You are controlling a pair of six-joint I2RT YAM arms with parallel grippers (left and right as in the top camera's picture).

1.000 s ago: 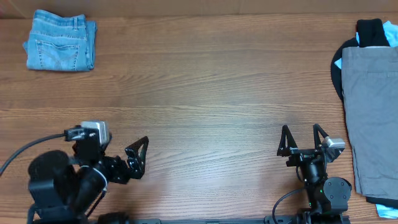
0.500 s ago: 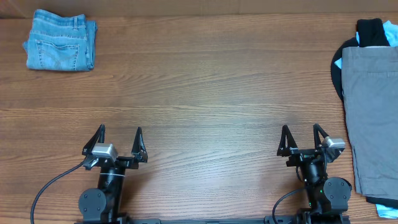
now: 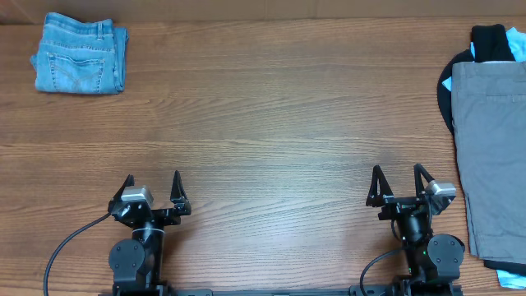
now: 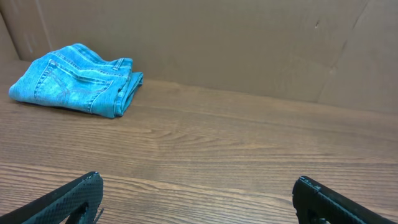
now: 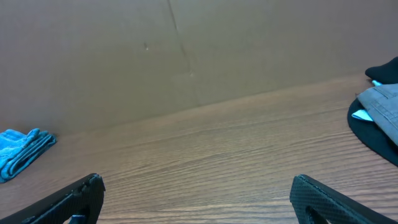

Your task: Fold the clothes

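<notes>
I see the left gripper (image 3: 153,182) has swung back to its near-edge rest, spread; right gripper (image 3: 397,176) unmoved, also spread; jeans (image 3: 80,54) unchanged far left.

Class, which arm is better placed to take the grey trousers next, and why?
Right, probably. The right gripper sits open close beside the grey trousers on the right side. The left gripper, also open, is far off on the other side, nearer the folded jeans.

The jeans (image 3: 80,65) lie at the table's (image 3: 271,123) far left corner. The trousers (image 3: 493,156) lie along its right edge atop another garment (image 3: 490,39), well apart from the jeans.
</notes>
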